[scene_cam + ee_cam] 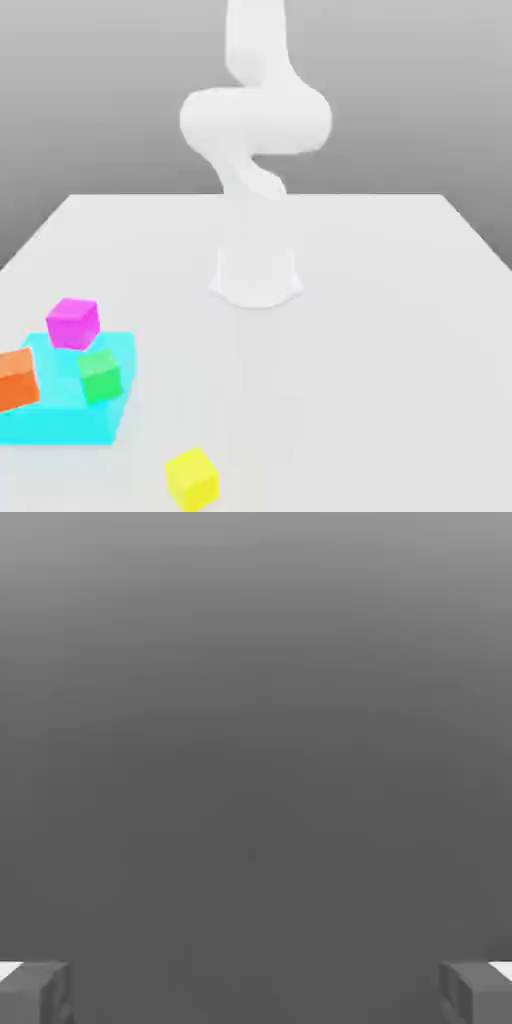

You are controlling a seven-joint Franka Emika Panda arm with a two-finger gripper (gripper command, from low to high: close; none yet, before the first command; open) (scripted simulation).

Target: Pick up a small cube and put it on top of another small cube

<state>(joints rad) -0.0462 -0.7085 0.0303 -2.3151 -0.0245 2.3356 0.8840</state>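
Note:
The small bright yellow cube (pixel 191 477) rests on the white table (pixel 380 330) near its front edge, left of centre in the exterior view. Behind it and further to that view's left, a green cube (pixel 100 375) sits on a flat cyan block (pixel 60 420), with a magenta cube (pixel 73 323) at the block's back edge. In the hand view my gripper (pixel 256 994) is open, its two grey fingertips (pixel 35 992) far apart. Nothing lies between them, and plain grey background is all that lies ahead.
An orange cube (pixel 17 378) lies on the cyan block at the exterior view's left edge. The white arm (pixel 255 120) rises from its round base (pixel 257 275) at the table's middle and bends upward past the top of that view.

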